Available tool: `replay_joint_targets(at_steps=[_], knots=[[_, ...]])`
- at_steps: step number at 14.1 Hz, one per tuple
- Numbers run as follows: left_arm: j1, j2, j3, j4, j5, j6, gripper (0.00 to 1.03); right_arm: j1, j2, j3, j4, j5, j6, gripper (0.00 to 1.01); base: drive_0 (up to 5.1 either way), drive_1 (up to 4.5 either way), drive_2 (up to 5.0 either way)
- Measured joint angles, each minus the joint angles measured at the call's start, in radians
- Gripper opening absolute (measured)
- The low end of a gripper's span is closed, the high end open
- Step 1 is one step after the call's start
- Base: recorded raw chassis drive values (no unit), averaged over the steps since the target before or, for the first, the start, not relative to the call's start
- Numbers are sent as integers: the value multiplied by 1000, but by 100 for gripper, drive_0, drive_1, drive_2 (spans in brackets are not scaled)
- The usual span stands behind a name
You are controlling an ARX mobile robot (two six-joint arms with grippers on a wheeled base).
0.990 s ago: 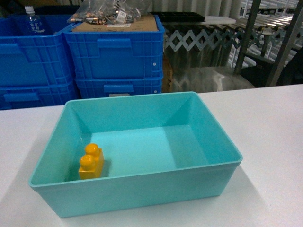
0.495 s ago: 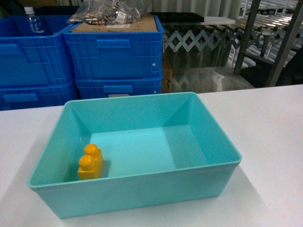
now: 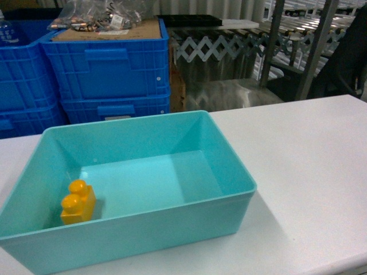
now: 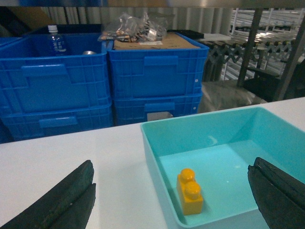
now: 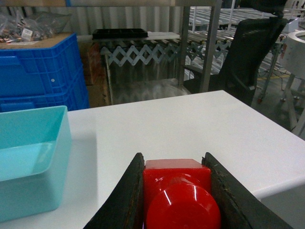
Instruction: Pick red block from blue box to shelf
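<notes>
- The red block [image 5: 177, 193] sits squeezed between the two dark fingers [image 5: 125, 200] of the right pincer [image 5: 177, 198], at the near bottom edge of the right wrist view; each finger presses a side of the block, and its round stud faces the camera.
- The held block is outside the blue box [image 5: 33, 162], to the right of the box's right wall, above the white table [image 5: 181, 124].
- The head view shows neither pincer nor the red block.
- The left pincer [image 4: 171, 200] is spread wide with nothing between its fingers: one dark finger [image 4: 62, 200] hangs over bare table left of the box, the other at the right edge over the box's inside.
- In the box, near its near-left corner, stands a yellow two-stud brick [image 3: 77, 201] on the floor, close to the left wall.
- The blue box [image 3: 223, 154] rests on the left part of the table [image 3: 309, 166].
- Beyond the table's far edge stand stacked dark blue crates [image 3: 109, 69], one topped with cardboard and clear bags; to their right stand metal rack uprights [image 3: 318, 48] with rail tiers.
- A black office chair [image 5: 248, 52] stands at the far right in the right wrist view.
</notes>
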Motion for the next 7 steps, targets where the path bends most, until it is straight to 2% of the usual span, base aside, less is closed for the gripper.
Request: replay_joint_targets(at_steps=[7], knots=[[0, 0, 0, 1, 0, 0, 98, 0, 0, 0, 0, 0, 0, 28, -146, -146, -146]])
